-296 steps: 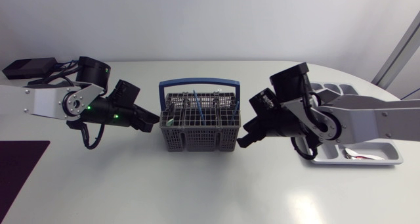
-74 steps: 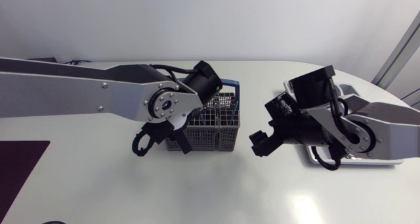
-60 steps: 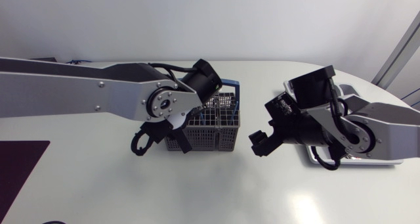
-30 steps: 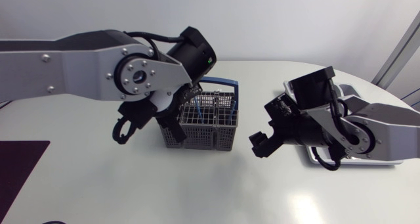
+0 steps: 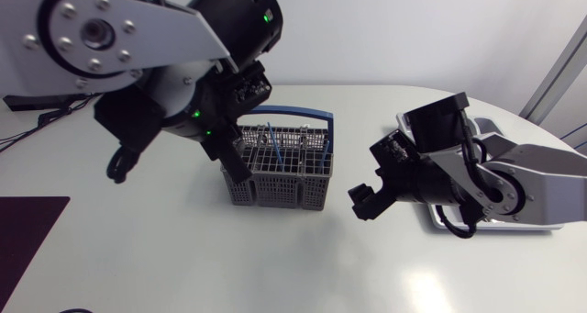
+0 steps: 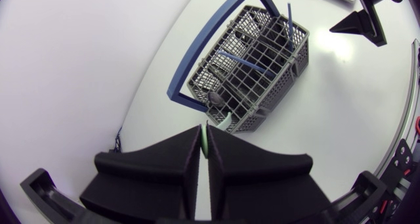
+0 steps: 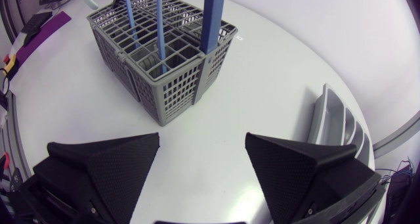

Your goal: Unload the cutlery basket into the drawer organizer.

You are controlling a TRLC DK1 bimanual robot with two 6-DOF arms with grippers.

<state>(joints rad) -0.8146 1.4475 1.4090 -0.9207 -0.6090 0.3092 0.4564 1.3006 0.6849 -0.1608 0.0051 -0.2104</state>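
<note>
Over grey mesh basket, our left gripper clamps thin pale-green utensil, tip unclear; our right gripper gapes wide.

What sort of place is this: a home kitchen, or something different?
Most likely a robotics lab bench, not a kitchen: a left arm and a right arm stand at a white table with a cutlery basket and a drawer organizer. The left end effector is shut on a pale green utensil.

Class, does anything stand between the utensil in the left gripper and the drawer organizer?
Yes: the right arm, with the right gripper open, lies between the cutlery basket, where the left gripper holds the utensil, and the drawer organizer.
</note>
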